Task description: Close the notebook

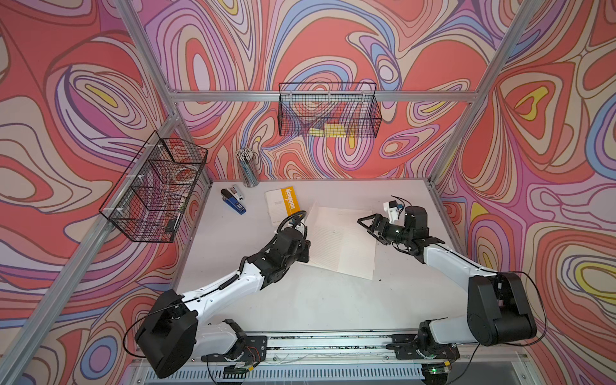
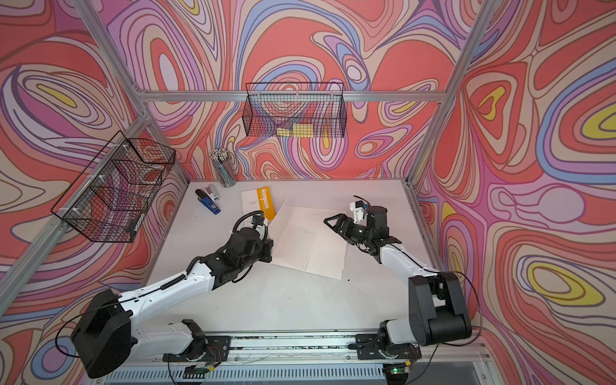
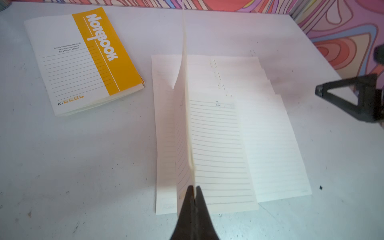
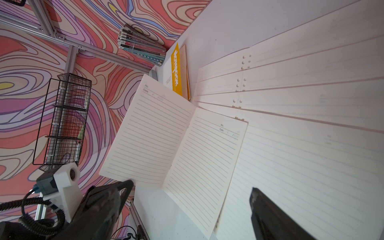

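The notebook [image 1: 343, 243] is lying open and face up around the middle of the white table [image 1: 300, 300], showing cream pages ruled with thin lines and small "No." and "Date" fields at the head. Larger sheets are sitting fanned in staggered layers under it, with small holes in them. One leaf [image 4: 149, 128] of the notebook is standing raised off the rest, tilting up from the fold.
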Controlling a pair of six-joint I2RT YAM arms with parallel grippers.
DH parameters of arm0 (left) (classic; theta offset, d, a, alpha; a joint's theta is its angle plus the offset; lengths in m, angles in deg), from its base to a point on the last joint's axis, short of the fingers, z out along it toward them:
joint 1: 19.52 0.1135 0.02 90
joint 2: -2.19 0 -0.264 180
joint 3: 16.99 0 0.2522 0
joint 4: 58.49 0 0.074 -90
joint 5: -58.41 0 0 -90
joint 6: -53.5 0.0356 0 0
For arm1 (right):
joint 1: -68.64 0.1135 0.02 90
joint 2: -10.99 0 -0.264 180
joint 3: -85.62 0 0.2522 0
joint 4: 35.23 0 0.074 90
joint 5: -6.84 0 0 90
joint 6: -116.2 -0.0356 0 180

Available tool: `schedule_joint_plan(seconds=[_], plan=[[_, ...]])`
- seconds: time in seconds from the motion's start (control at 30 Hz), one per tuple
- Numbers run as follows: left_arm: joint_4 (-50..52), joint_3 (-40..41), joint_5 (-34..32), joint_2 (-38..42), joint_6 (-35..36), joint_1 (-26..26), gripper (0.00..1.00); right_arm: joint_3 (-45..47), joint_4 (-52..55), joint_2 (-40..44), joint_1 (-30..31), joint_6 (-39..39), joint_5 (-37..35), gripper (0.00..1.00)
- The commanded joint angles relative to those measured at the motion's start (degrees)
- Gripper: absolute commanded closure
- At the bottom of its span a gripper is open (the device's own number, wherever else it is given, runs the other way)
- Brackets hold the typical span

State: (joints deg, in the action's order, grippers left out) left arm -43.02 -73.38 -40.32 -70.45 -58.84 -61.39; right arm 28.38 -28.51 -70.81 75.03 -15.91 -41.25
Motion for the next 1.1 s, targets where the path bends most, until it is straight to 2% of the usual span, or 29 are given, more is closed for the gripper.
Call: schedule_joint_plan(seconds=[0.0, 0.13, 0.33, 0.57, 0.73, 0.8, 0.87, 1.07], plan=[[0.8, 1.0, -1.1, -0.1, 5.6, -2.1, 1.0, -0.8, -1.9, -1.4, 0.0, -1.2, 0.7, 0.02], [-3.4, 3.8, 2.8, -0.1, 6.5, -4.2, 1.0, -1.8, -2.6, -2.5, 0.3, -1.7, 0.9, 0.02], [-4.0, 3.1, 2.0, -3.7, 8.5, -9.0, 1.0, -3.6, -4.2, -4.9, 2.6, -2.6, 0.5, 0.02], [0.0, -3.2, -4.7, -12.2, 12.6, -16.4, 1.0, -7.4, -4.9, -7.4, 6.3, -3.3, -1.0, 0.02], [0.1, -5.2, -6.2, -16.7, 12.9, -18.2, 1.0, -9.3, -4.6, -7.9, 6.8, -3.5, -0.9, 0.02], [0.5, -5.9, -6.2, -17.6, 12.9, -18.7, 0.95, -9.4, -4.6, -7.9, 6.9, -3.5, -0.9, 0.02], [0.7, -6.4, -6.1, -18.6, 12.9, -19.1, 0.78, -9.4, -4.9, -8.1, 7.1, -3.6, -1.0, 0.02], [0.4, -7.1, -5.5, -20.5, 12.2, -19.7, 0.62, -7.8, -6.6, -8.6, 7.8, -4.5, -1.0, 0.02]])
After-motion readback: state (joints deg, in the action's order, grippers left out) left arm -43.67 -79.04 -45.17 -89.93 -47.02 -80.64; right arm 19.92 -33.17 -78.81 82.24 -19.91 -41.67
